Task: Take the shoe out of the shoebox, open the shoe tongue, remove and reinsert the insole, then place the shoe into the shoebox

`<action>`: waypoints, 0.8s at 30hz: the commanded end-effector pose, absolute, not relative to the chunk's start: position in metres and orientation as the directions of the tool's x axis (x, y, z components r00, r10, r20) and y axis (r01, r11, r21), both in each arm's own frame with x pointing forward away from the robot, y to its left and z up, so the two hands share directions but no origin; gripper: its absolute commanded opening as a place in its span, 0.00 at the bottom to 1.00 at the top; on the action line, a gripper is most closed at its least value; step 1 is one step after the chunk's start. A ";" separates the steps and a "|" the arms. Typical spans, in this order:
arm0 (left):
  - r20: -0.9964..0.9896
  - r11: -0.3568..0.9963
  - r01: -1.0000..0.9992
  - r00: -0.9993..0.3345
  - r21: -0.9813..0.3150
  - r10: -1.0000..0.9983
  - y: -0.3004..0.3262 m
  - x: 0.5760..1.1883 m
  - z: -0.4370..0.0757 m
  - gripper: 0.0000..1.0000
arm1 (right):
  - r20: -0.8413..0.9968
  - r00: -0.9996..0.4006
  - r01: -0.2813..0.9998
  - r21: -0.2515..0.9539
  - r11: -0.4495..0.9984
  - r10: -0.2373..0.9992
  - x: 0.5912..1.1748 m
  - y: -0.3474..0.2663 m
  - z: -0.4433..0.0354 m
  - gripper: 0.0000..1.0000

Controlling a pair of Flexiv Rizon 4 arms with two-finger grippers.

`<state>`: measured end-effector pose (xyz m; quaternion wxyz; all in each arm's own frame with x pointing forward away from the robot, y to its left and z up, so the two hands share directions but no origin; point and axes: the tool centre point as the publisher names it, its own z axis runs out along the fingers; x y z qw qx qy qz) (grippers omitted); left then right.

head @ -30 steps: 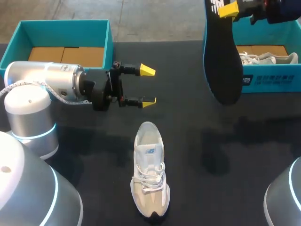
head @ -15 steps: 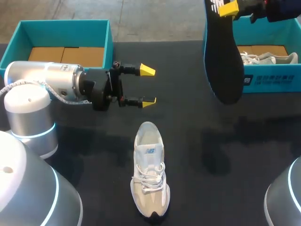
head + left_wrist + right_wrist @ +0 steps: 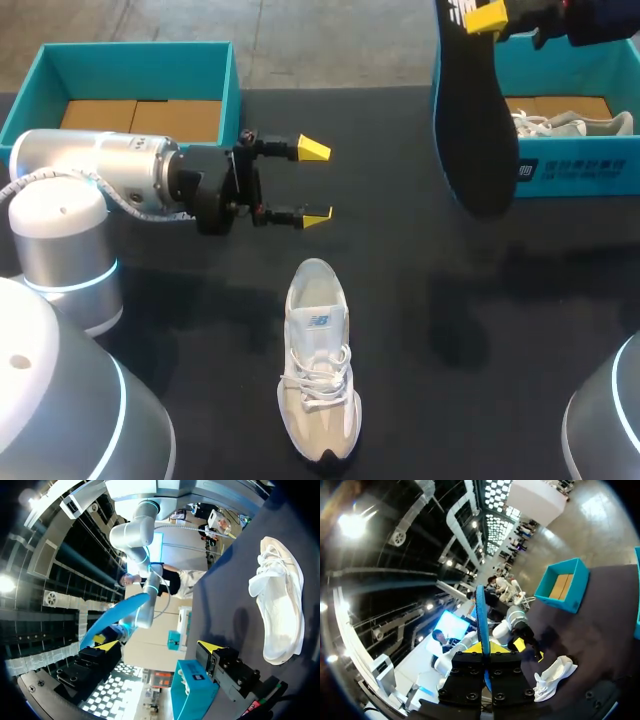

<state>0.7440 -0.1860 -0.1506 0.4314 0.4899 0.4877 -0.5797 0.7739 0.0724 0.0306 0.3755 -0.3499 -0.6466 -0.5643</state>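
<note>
Grippers first: our right gripper is clenched on one end of the insole, high over the far right of the table. The insole sticks out roughly level from it, toward us, dark with a blue edge, its near end in front of the near wall of the right shoebox. In the right wrist view the insole stands edge-on between the shut fingers of the right gripper.

Our left gripper is released, its yellow tips spread wide with nothing between them. It hovers over the table just beside the left shoebox. The left wrist view shows the same open left gripper.

The shoe lies on the table, white and laced, sole down, toe toward us. It sits nearer us than the left gripper and apart from it. A second shoe lies inside the right shoebox.
</note>
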 end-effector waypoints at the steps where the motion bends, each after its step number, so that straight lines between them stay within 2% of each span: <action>1: -0.989 -0.150 0.979 -0.145 -0.140 -0.024 -0.188 0.743 -0.152 1.00 | 0.906 -0.420 0.905 0.413 0.106 0.052 0.797 0.079 0.016 0.00; 9: -0.989 -0.150 0.979 -0.145 -0.140 -0.024 -0.188 0.743 -0.152 1.00 | 0.957 -0.275 0.960 0.278 -0.023 0.089 0.815 0.085 -0.025 0.00; 16: -0.989 -0.150 0.979 -0.145 -0.140 -0.024 -0.188 0.743 -0.152 1.00 | 0.985 -0.122 0.991 0.127 -0.037 0.124 0.816 0.096 -0.052 0.00; 24: -0.989 -0.150 0.979 -0.145 -0.140 -0.024 -0.188 0.743 -0.152 1.00 | 0.980 -0.053 0.994 0.069 -0.079 0.190 0.820 0.098 -0.067 0.00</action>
